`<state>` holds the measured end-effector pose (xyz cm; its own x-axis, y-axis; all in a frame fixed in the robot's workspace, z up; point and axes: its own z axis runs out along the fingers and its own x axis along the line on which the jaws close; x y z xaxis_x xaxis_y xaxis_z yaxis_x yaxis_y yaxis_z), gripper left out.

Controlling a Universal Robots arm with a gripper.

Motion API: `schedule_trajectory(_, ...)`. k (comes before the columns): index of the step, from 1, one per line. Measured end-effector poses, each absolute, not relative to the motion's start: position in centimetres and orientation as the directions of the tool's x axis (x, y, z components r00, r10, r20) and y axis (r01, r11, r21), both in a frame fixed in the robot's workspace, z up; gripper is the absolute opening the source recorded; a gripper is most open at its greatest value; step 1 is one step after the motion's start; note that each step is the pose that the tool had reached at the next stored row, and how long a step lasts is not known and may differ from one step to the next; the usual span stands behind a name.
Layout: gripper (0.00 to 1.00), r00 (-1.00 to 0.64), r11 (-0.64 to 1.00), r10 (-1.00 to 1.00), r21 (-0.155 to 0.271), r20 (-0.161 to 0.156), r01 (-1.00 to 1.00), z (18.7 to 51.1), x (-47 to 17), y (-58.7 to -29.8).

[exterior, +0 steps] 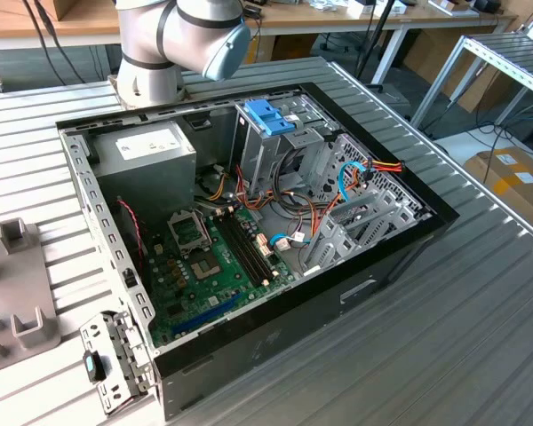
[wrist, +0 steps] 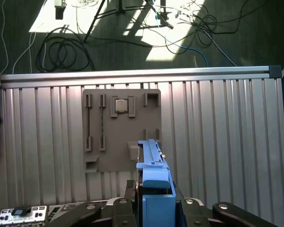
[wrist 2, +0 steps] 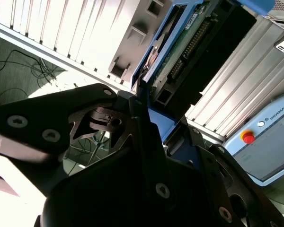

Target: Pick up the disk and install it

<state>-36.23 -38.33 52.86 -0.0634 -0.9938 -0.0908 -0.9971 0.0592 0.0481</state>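
My gripper (wrist: 156, 201) held the disk (wrist: 154, 163) pinched by one end above the tray (wrist: 132, 127), so it could have twisted or slipped.

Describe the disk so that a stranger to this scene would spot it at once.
In the first wrist view, start at the ribbed metal table and its grey holder plate. Nearer the camera, the gripper clamps the disk edge-on. Its bright blue frame sets it apart from the grey all round.
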Motion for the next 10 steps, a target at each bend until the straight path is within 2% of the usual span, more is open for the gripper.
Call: schedule_trajectory(10, 0.37, -0.063, 0.059, -0.994, 0.048, -0.091, -0.997, 52.79, -35.44, -38.34)
